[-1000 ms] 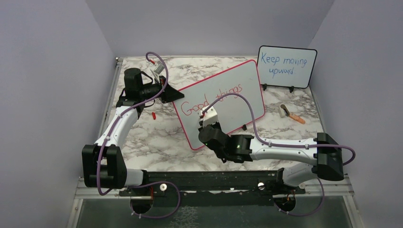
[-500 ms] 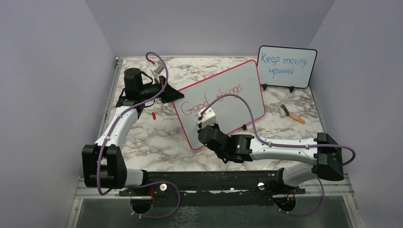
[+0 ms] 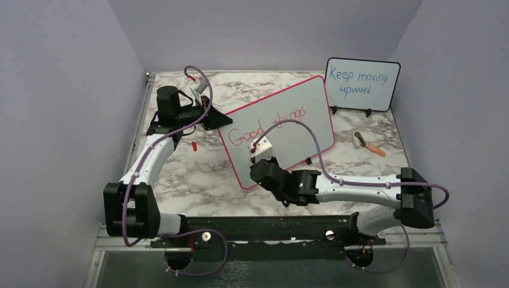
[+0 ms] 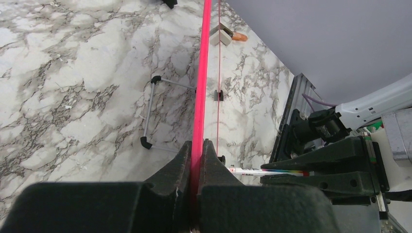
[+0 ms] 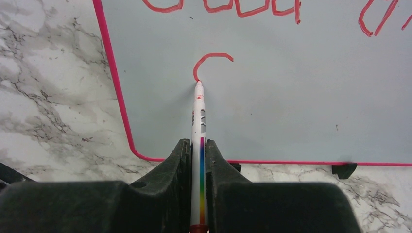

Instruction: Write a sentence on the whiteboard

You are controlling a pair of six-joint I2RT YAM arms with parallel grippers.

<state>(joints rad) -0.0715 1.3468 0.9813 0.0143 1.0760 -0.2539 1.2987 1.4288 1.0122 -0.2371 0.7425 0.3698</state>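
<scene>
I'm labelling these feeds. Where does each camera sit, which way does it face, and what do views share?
Top external: above and behind the bases, looking down over the table; left arm and right arm both show.
Left wrist: on the left arm, sighting along the whiteboard edge-on; left pincer clamps its frame.
Right wrist: on the right arm, facing the board's face; right pincer holds the marker, tip at a red stroke.
Shared: all three show the whiteboard; both wrist views show the marker.
</scene>
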